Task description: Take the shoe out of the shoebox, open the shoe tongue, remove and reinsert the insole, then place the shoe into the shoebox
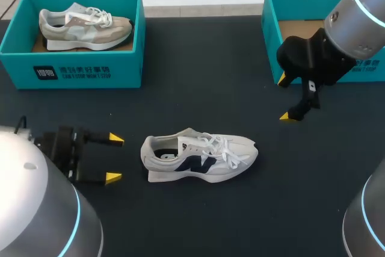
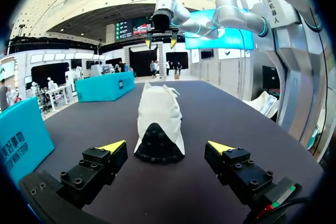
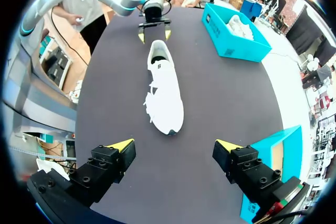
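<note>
The white shoe (image 1: 201,157) stands on its sole in the lower middle of the frame, out of the shoebox (image 1: 271,22) at upper right. Its heel faces the left gripper (image 1: 114,158), whose fingers are spread with nothing between them. The right gripper (image 1: 286,97) hangs right of centre, likewise released and empty. Nothing pins the shoe, so a tug at the tongue (image 1: 191,142) could drag or tip it, and the laces (image 1: 222,147) could snag a fingertip.
</note>
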`<state>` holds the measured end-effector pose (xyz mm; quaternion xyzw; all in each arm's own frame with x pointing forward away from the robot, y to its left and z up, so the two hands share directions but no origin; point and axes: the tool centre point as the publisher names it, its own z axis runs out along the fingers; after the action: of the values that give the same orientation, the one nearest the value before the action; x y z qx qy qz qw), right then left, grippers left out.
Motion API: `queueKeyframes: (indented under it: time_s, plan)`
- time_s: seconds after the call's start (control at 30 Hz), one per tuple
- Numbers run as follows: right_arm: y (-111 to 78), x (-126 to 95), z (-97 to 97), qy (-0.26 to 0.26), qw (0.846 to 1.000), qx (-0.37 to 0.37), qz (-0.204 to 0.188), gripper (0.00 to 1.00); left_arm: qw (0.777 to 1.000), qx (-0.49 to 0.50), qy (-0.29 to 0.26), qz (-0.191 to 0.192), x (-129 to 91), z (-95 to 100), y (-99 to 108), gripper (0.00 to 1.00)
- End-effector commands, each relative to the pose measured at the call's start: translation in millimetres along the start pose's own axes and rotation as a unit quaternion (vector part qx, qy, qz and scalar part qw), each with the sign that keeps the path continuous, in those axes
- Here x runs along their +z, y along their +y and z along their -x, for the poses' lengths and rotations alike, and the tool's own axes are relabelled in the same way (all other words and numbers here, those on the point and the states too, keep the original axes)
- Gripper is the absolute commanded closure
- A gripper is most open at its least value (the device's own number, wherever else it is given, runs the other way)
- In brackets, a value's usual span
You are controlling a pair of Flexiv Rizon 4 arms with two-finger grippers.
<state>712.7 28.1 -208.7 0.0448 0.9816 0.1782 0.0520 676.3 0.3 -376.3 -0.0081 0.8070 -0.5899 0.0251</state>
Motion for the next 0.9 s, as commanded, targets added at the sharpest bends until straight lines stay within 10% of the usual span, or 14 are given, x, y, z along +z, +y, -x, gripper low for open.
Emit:
queueKeyframes:
  time_s: [0.03, 0.9]
  plan:
    - [1.0, 2, 1.0, 0.001, 1.0, 0.0, -0.001, 0.0, 1.0, 0.0, -0.002, -0.001, 9, -1.5, 3, 0.0]
    - [1.0, 2, 1.0, 0.001, 1.0, 0.0, -0.001, 0.0, 0.999, 0.004, -0.033, 0.033, 38, -8.4, 6, 0.0]
